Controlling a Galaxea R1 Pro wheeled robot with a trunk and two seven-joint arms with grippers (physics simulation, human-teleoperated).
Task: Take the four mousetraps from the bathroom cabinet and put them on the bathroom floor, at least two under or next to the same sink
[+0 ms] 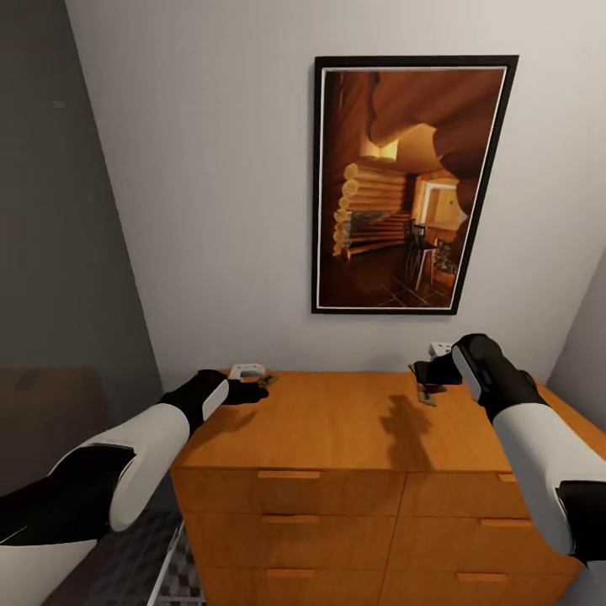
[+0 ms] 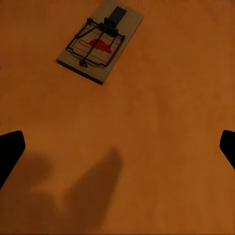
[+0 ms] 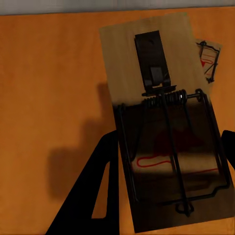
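Here, a mousetrap (image 3: pixel 166 142) raised above the cabinet (image 1: pixel 337 429) top toward its far right, held up close between the right gripper (image 1: pixel 425 376) fingers, long axis running along them. Just beyond, a second trap (image 3: pixel 209 59) peeking out. On the far left, another trap (image 2: pixel 100 41) angled ahead of the left gripper (image 1: pixel 252 389), fingers spread wide, not touching. Right arm nearer its trap.

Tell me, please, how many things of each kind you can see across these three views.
Mousetraps: 3
Cabinets: 1
Framed pictures: 1
Grippers: 2
Total: 7
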